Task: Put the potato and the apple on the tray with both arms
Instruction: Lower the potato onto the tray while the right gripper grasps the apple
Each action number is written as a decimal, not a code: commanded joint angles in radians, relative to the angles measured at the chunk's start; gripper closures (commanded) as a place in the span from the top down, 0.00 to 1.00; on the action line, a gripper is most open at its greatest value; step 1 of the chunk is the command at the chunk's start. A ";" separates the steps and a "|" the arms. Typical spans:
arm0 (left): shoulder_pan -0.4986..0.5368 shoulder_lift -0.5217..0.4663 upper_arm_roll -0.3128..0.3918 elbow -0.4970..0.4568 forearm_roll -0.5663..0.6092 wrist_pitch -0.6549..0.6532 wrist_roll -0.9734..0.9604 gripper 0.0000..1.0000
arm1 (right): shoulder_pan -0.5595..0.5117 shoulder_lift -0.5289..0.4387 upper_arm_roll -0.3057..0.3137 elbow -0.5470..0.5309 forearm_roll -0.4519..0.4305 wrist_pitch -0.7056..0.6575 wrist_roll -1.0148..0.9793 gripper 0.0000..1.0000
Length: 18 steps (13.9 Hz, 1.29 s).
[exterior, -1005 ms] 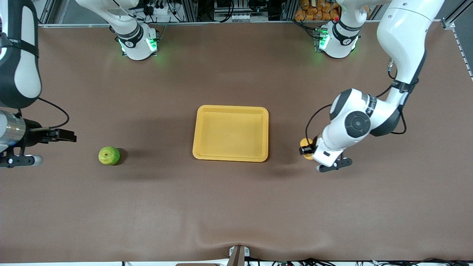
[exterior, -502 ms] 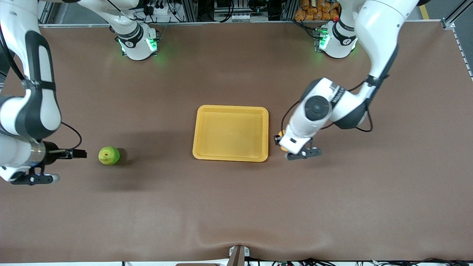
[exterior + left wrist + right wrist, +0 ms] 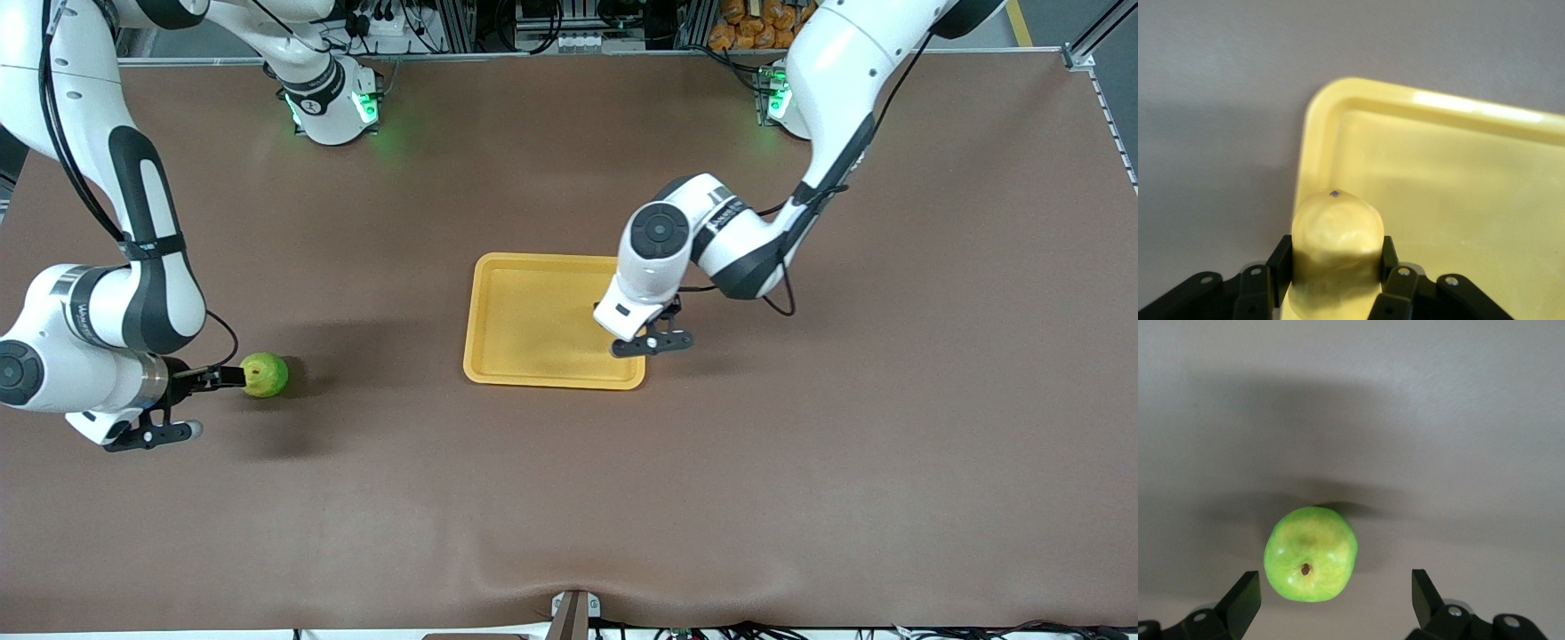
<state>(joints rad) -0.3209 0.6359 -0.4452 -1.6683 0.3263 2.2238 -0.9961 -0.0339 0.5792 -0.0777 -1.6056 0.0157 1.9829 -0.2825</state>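
Observation:
The yellow tray lies in the middle of the table. My left gripper is over the tray's edge toward the left arm's end. In the left wrist view it is shut on the yellow potato, over a corner of the tray. The potato is hidden under the hand in the front view. The green apple rests on the table toward the right arm's end. My right gripper is still above and short of it and open. In the right wrist view its fingers stand wide apart, with the apple just ahead of them and untouched.
The brown table top stretches around the tray. The two arm bases stand along the table edge farthest from the front camera. A small metal bracket sits at the nearest edge.
My left gripper has carried the potato from the table toward the left arm's end to over the tray's edge. My right gripper has moved in and down toward the apple.

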 commanded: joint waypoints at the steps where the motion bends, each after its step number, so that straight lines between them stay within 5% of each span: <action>1: -0.046 0.044 0.013 0.055 0.055 -0.018 -0.045 0.00 | 0.011 -0.029 0.009 -0.074 0.001 0.034 -0.017 1.00; 10: -0.089 0.079 0.051 0.056 0.097 -0.018 -0.056 0.01 | 0.025 0.028 0.010 -0.137 0.001 0.132 -0.018 1.00; 12: -0.089 0.090 0.051 0.068 0.097 -0.018 -0.056 0.15 | 0.026 0.037 0.009 -0.137 0.001 0.131 -0.018 1.00; 14: -0.089 0.097 0.051 0.073 0.099 -0.016 -0.094 0.45 | 0.023 0.051 0.010 -0.137 0.001 0.132 -0.018 1.00; 16: -0.089 0.100 0.054 0.073 0.102 -0.016 -0.102 1.00 | 0.023 0.053 0.010 -0.135 0.003 0.136 -0.018 0.99; 17: -0.092 0.100 0.054 0.074 0.106 -0.016 -0.104 1.00 | 0.023 0.053 0.010 -0.131 0.003 0.136 -0.018 0.82; 18: -0.093 0.099 0.054 0.075 0.108 -0.016 -0.105 1.00 | 0.026 0.048 0.010 -0.123 0.001 0.134 -0.018 0.77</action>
<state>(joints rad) -0.3927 0.7207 -0.4019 -1.6255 0.4034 2.2238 -1.0662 -0.0089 0.6322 -0.0697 -1.7414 0.0157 2.1164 -0.2874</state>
